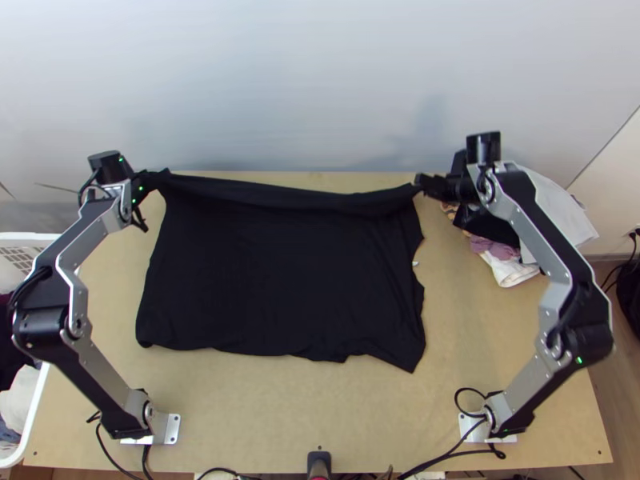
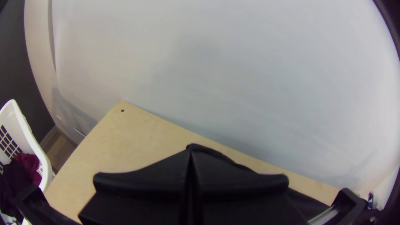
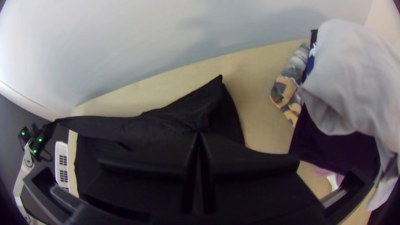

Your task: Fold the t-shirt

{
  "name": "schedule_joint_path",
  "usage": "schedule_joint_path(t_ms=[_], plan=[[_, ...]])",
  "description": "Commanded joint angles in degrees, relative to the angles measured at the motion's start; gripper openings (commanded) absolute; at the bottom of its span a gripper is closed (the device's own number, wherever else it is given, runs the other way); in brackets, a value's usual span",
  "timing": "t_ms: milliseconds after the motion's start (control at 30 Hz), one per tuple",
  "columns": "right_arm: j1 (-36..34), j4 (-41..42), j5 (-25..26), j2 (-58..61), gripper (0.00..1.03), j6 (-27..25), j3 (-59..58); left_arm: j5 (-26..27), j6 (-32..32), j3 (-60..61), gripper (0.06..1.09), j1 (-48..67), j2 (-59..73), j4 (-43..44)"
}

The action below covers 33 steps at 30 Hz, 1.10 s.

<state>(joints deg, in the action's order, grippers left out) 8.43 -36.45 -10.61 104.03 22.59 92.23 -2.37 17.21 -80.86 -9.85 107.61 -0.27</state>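
- Left arm (image 1: 100,368): from its base at the near left, it angles outward to a bent elbow above the table's left side, then turns back inward, its forearm running up the picture to the wrist.
- Left gripper (image 1: 160,179): at the far left corner of the t-shirt (image 1: 280,272), pointing inward. In the left wrist view its fingers (image 2: 162,166) are pressed together, with black cloth at the tips; pinching that corner.
- Right arm (image 1: 524,384): roughly mirrors the left. Elbow bent outward over the right side, forearm slanting up and inward to the wrist.
- Right gripper (image 1: 422,184): at the far right corner of the t-shirt, aimed toward the left arm. In the right wrist view, tips together on the cloth, a pointed flap jutting past them.
- T-shirt: black, spread broadly across the middle of the table (image 1: 320,408). Far edge drawn between both grippers, sagging slightly; right side and near edge wavy.
- Clothes pile (image 1: 500,248): on the table's far right, beside and partly beneath the right forearm; a light grey garment (image 3: 354,83) lies on top.
- White laundry basket (image 1: 36,408): at the table's left side, clothes inside.
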Motion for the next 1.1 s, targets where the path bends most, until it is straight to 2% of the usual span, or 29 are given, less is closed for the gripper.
schedule_joint_path(t_ms=[0,333,500,1067], plan=[[0.8,0.59,-2.13,-8.93,0.03,-0.44,-12.42,2.28,-1.83,7.38,0.1,-2.37,-5.48,0.54],[1.15,0.59,-4.42,-17.19,0.03,-0.62,-22.7,6.94,-3.94,21.09,0.1,-3.25,-16.47,0.36],[1.77,0.59,-4.51,-20.62,0.03,-2.2,-27.63,7.29,-5.52,26.46,0.1,-3.6,-19.72,0.45],[1.24,0.41,-6.35,-29.76,0.03,-4.04,-38.44,8.7,-8.86,34.54,0.1,-7.56,-22.89,0.71]])
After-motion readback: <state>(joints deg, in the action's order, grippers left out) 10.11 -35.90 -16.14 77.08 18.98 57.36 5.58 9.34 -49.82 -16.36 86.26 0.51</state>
